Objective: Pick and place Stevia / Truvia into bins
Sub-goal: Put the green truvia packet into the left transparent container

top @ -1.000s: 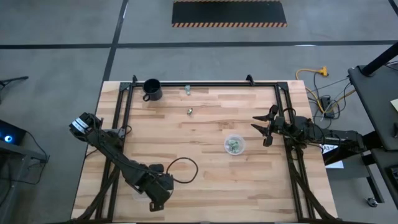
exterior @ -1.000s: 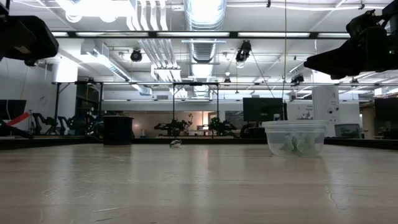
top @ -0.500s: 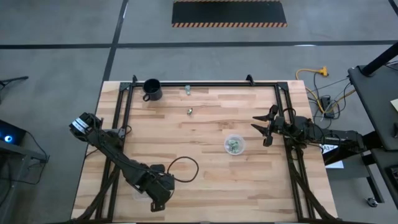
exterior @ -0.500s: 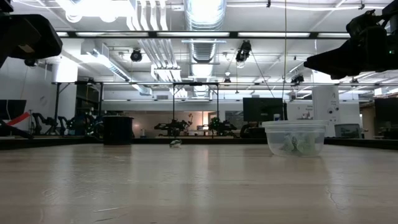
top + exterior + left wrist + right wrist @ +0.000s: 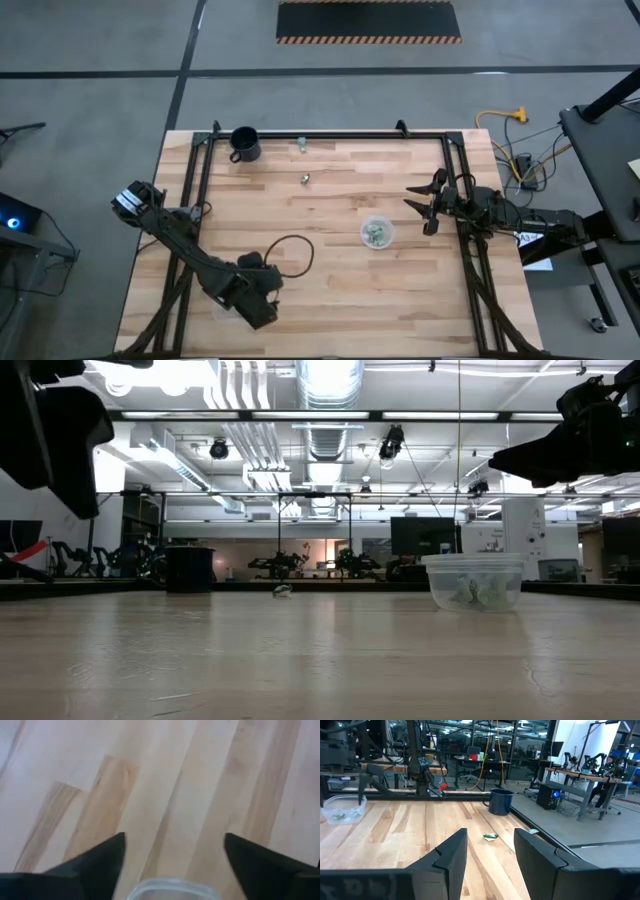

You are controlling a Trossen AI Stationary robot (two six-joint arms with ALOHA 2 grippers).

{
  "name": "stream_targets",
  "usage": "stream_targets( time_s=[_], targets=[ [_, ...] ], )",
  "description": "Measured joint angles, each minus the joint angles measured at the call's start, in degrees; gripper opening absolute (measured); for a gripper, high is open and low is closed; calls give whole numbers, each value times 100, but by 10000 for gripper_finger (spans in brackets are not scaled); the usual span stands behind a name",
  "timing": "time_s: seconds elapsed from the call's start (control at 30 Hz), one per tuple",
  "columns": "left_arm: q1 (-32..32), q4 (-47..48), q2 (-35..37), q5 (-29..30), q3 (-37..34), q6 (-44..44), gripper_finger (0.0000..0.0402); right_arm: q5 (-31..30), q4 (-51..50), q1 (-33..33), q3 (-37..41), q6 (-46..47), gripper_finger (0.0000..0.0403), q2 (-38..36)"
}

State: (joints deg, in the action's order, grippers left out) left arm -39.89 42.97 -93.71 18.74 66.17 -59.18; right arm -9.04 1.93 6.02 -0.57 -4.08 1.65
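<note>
A round clear bowl point(image 5: 377, 233) holding several green-and-white packets stands right of the table's middle, also in the low view point(image 5: 475, 582). One packet point(image 5: 305, 180) lies loose on the wood toward the far edge, and a second point(image 5: 301, 145) lies by the far rail. My right gripper point(image 5: 415, 197) hangs open just right of the bowl, above the table; its wrist view shows the loose packet point(image 5: 491, 837) past the fingers. My left gripper point(image 5: 260, 303) is open at the near left, its fingers either side of a clear container's rim point(image 5: 170, 885), most of which is hidden.
A black mug point(image 5: 244, 143) stands at the far left corner, also in the right wrist view point(image 5: 499, 801). A black metal frame point(image 5: 330, 136) runs along the far edge and both sides. A cable loop point(image 5: 290, 255) lies beside my left arm. Bare wood point(image 5: 330, 290) spreads between the arms.
My left arm's wrist has turned near the near-left part of the table, its cable loop has shifted left with it, and the arm fills more of the low view's upper left corner. My right arm, the bowl and the packets have kept still.
</note>
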Motion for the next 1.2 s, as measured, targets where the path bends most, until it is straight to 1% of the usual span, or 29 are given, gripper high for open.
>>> stream_targets(
  time_s=[0.07,0.1,0.13,0.27,0.4,0.6,0.83,1.07,1.2],
  targets=[
    [22,6,0,34,0,1,374,0,0,0,-1,1,153,0],
    [32,7,0,79,0,4,386,0,0,1,1,1,153,0],
    [46,3,0,160,0,8,389,0,0,2,1,0,153,0],
    [82,8,0,581,-2,121,372,0,0,1,-1,1,153,0],
    [84,-96,0,577,19,-64,373,0,0,0,-1,0,153,0],
    [151,-203,0,670,20,106,373,0,0,2,1,-1,153,0],
    [246,-215,0,697,20,107,373,0,0,0,1,1,153,0],
    [316,-955,0,844,20,149,373,0,0,1,-1,1,153,0],
    [393,-1540,0,877,19,638,373,0,0,1,-1,1,153,0]
  ],
)
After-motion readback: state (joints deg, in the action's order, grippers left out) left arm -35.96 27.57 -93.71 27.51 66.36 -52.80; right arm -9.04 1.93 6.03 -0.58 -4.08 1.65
